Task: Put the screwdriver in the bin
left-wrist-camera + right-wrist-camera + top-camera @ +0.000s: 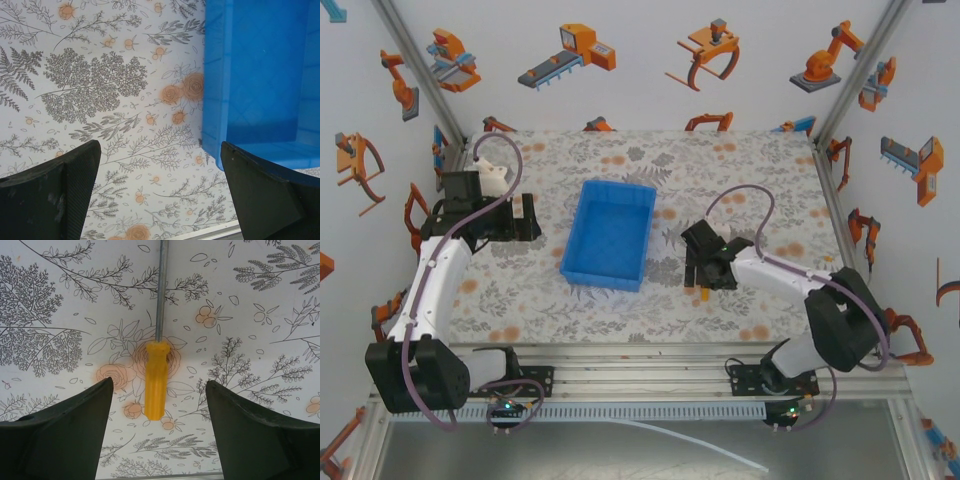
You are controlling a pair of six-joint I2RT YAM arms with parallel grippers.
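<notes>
I see the screwdriver (155, 382) flat on the table (520, 300), right of the bin (582, 215). My right gripper (158, 386) reaches low over it, 2 fingers spread wide around the handle. My left gripper (160, 150) hangs wide beside the bin's left wall.

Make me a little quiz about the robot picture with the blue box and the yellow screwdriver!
1. True or false: the screwdriver is already inside the bin.
2. Which gripper is open on either side of the screwdriver?
3. The bin is: A red, B blue, C green.
Key: 1 false, it lies on the table; 2 the right gripper; 3 B.
</notes>
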